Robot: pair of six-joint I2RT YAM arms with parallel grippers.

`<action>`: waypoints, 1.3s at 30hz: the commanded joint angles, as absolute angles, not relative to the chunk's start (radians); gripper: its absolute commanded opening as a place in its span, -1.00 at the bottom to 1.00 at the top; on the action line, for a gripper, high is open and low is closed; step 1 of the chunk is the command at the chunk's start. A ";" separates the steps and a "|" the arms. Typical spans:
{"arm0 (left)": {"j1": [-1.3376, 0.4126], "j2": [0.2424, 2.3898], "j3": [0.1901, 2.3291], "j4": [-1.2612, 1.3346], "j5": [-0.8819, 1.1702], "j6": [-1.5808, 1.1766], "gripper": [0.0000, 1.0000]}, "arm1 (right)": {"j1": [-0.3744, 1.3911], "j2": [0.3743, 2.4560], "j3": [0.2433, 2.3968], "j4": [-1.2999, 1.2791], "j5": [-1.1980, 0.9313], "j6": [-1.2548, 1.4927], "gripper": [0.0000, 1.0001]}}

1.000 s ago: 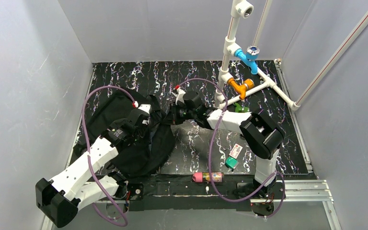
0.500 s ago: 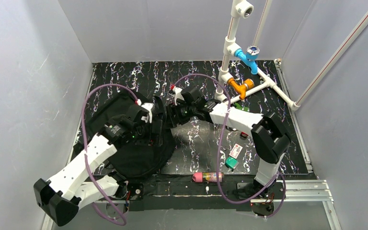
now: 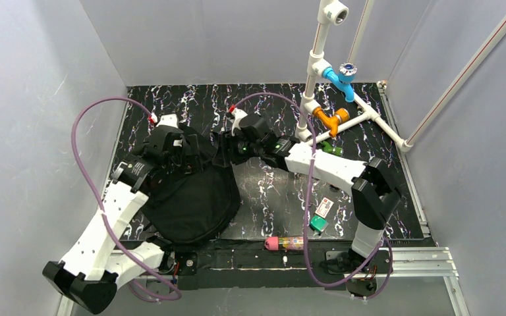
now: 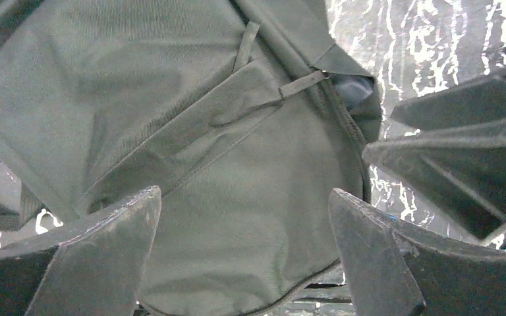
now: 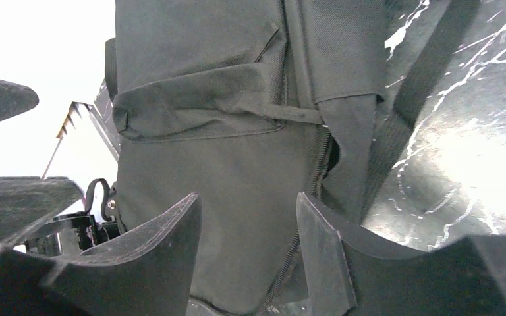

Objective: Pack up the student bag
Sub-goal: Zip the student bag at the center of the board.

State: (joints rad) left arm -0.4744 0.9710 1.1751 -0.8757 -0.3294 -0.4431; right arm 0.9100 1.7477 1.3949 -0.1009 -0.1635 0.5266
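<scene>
subject: student bag (image 3: 194,197), a black fabric backpack lying flat on the marbled table (image 3: 270,191).

left gripper (image 4: 244,204): jaws spread wide and grasping nothing. the bag's front panel lies beneath and between them. its front pocket (image 4: 237,112) is ahead of the jaws, and the zip mouth (image 4: 349,89), showing a sliver of pale lining, is ahead and off to the right-hand jaw's side.

right gripper (image 5: 248,204): jaws partly apart and empty, with no fabric pinched. the bag's zip line (image 5: 323,158) runs down into the gap ahead of them, and a webbing strap (image 5: 428,72) lies beyond the right-hand jaw.

in the overhead view both grippers hang over the bag's far edge, close together.

step in hand, as judged: readying the bag for loading. it is laid out, but the mouth is barely parted and nothing is being carried. the pink pencil case (image 3: 286,243) and a small green item (image 3: 318,224) sit well apart from both jaws, not yet packed.

next move, as judged: one jaw pair must pinch the fabric beside the zip and lift it to hold the mouth open while the other arm fetches an item. the soft cloth is likely to sag or slip.
</scene>
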 commanded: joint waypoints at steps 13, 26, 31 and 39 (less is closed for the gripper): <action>-0.355 0.973 1.129 -0.865 -0.297 -0.532 0.96 | 1.014 1.829 1.329 0.242 -0.143 -0.481 0.80; -0.349 0.850 1.059 -0.883 -0.255 -0.581 0.96 | 0.960 2.023 1.425 0.286 -0.324 -0.729 0.51; -0.349 0.849 1.044 -0.882 -0.220 -0.600 0.96 | 0.960 2.069 1.472 0.286 -0.315 -0.739 0.29; -0.350 0.873 1.022 -0.859 -0.213 -0.612 0.96 | 0.959 2.087 1.479 0.371 -0.132 -0.666 -0.84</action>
